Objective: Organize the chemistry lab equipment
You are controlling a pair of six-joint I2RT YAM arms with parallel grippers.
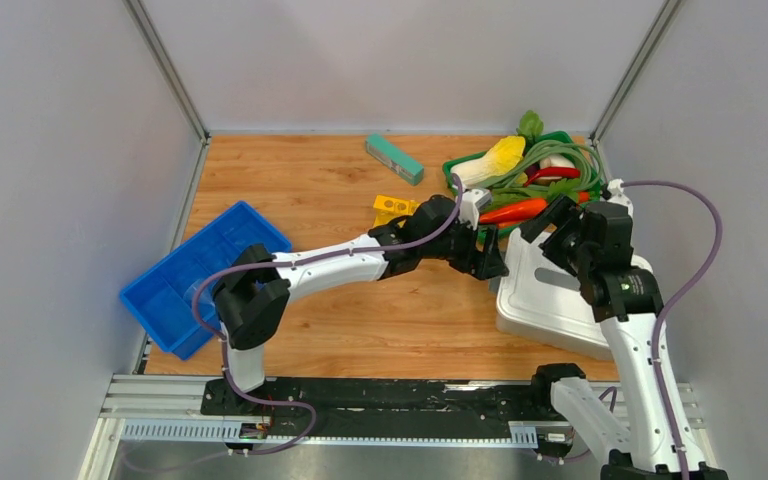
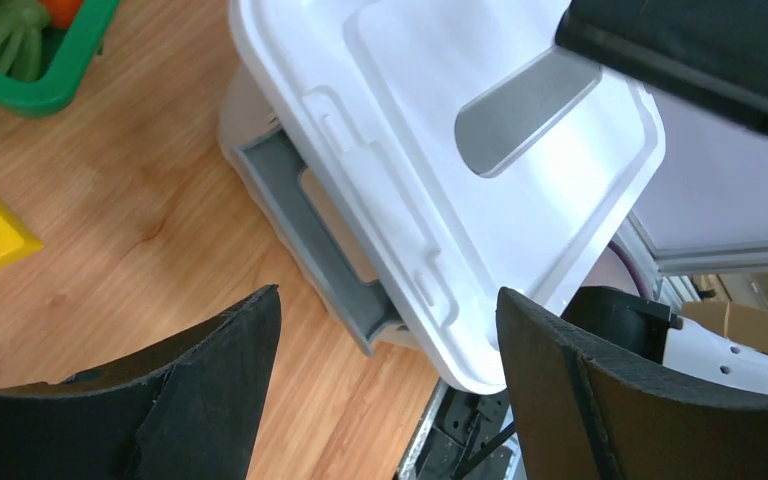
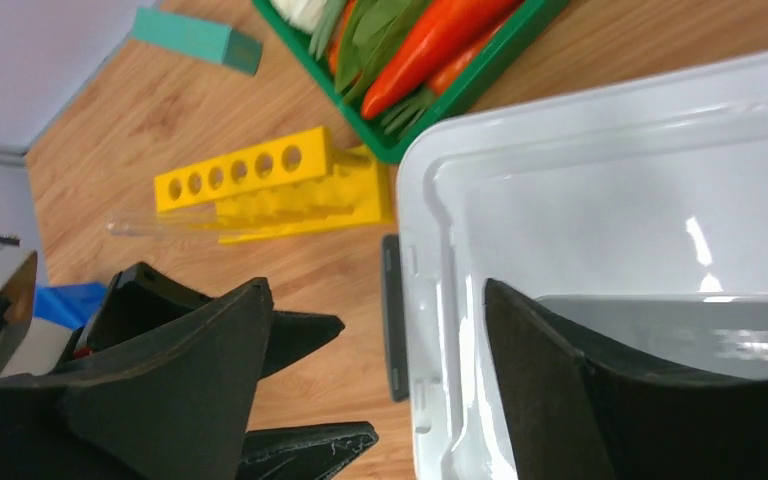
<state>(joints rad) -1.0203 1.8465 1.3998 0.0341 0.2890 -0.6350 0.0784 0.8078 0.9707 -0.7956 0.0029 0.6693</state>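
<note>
The left arm reaches far across the wooden table point(image 1: 360, 320) to the right side. Its left claw point(image 2: 388, 296) is spread wide with nothing in it. It hangs just beside the left edge of a big white box point(image 1: 560, 305). The box has its lid on, and a grey handle point(image 2: 325, 240) on its side shows below the claw.

The right claw point(image 3: 375, 290) hangs over the lid of the same box. Its two black fingers stand far apart too, and it holds nothing. The two claws are near each other.

The yellow holed rack point(image 3: 250, 172) lies on the table between the white box and the middle of the table, close to the green basket point(image 3: 480, 88). A clear glass tube point(image 3: 155, 226) lies along the rack and sticks out past its end. The tube is not in a hole.

The green basket sits at the back right and is full of toy vegetables point(image 1: 520, 205). A teal block point(image 1: 394, 159) lies at the back, just behind the rack. A blue tray point(image 1: 185, 275) sits tilted at the left edge of the table, far from both claws.
</note>
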